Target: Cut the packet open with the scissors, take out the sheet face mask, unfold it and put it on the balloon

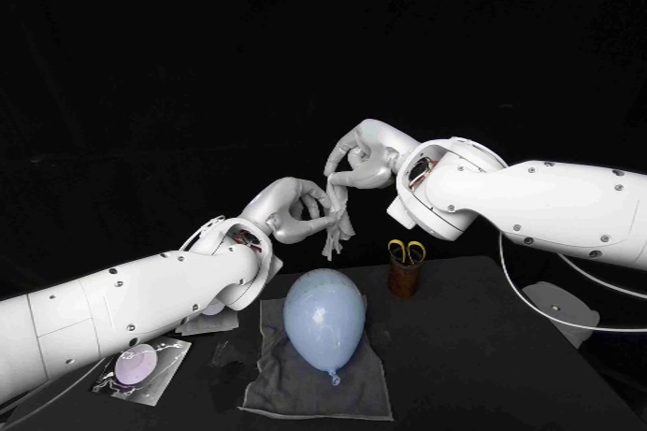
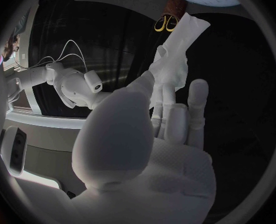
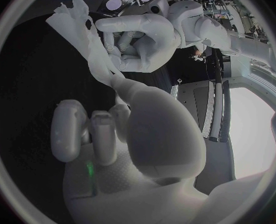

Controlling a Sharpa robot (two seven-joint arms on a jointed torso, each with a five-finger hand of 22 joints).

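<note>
Lilac-printed pale plastic at the far left: that's a flat packet (image 1: 139, 366), lying near the black table's (image 1: 512, 356) front-left corner. It looks out of the way, its job apparently done.

Moving in, the left hand (image 1: 290, 211) is raised well above the table, thumb and fingers closing on the white, limp sheet face mask (image 1: 336, 233). In the left wrist view the fingers (image 2: 175, 115) stand up along the sheet (image 2: 175, 59) but don't yet pin it.

Below hangs the mask, folded into a narrow strip, in the air between the two hands and above the pale blue rubber balloon (image 1: 323, 321). The balloon lies on a grey cloth (image 1: 277, 394), which probably stops it rolling.

Next, the right hand (image 1: 362, 165), curled and pinching the mask's upper end. Soon two grips on one sheet, I'd say, so the hands can pull apart and open the folds. That is the step in hand; the laying-on is not yet done.

Furthest right, the yellow-handled scissors (image 1: 406, 252) stand blades-down in a brown holder (image 1: 403, 280), parked just behind the balloon.

The tally: two packets, one mask, one balloon, one cloth, one pair of scissors, one holder, two hands, both at the mask.
</note>
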